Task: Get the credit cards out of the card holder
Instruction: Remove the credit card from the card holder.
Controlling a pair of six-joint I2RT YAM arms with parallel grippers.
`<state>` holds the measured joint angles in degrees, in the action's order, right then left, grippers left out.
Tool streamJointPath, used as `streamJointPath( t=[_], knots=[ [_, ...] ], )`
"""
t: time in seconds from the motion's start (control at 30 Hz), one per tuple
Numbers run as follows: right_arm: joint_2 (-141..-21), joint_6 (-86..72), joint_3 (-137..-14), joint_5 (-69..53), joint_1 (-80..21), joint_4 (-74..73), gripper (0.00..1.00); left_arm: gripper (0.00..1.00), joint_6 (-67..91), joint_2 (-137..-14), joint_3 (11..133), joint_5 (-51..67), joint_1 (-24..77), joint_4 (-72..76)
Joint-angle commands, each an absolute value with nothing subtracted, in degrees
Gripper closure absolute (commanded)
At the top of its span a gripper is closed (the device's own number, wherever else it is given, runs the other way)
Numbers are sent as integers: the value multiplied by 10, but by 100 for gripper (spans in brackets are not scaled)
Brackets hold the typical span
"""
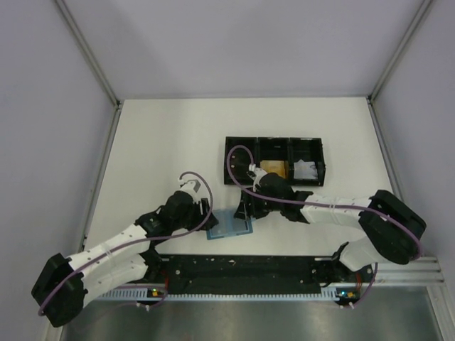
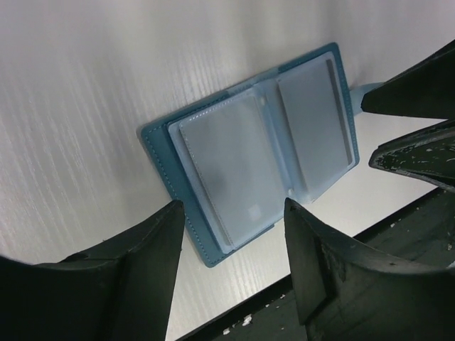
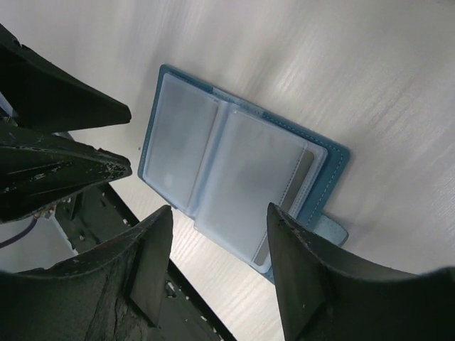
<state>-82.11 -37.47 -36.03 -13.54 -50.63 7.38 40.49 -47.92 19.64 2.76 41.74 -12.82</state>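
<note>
The teal card holder (image 1: 231, 227) lies open and flat on the white table near the front edge, its frosted pale-blue sleeves (image 2: 242, 160) facing up. Something grey shows dimly through the sleeves (image 3: 249, 170); I cannot tell whether it is a card. An orange-gold credit card (image 1: 274, 169) lies in the middle compartment of the black tray. My left gripper (image 2: 231, 213) hovers open over the holder's left leaf. My right gripper (image 3: 220, 213) hovers open over the right leaf (image 3: 298, 177). Neither has anything between its fingers.
The long black three-compartment tray (image 1: 242, 145) stands behind the holder, with a white wad of paper (image 1: 307, 169) in its right compartment. The black base rail (image 1: 242, 266) runs just in front of the holder. The two grippers' fingers are close together over the holder.
</note>
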Motion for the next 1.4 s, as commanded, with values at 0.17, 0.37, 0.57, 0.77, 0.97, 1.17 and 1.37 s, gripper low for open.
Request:
streamJointPath(
  t=[0.17,0.37,0.57,0.77,0.97,1.17,1.37],
  knots=[
    [-870,-371,-376,-148,-513,98,45,51,415,-524,187,30,422,-97],
    [-882,-371,-374,-163,-512,108,46,64,422,-569,185,42,425,-76],
    [-889,-373,-374,-176,-513,123,48,76,428,-608,181,49,434,-51],
    [-899,-370,-388,-194,-512,127,51,81,437,-613,178,51,439,-31],
    [-896,-374,-398,-223,-513,149,56,82,445,-616,173,58,442,-12],
    [-902,-374,-450,-263,-543,152,55,78,466,-588,163,49,442,-5],
    [-957,-374,-495,-276,-564,152,52,62,499,-461,146,-43,442,-71]
  ],
)
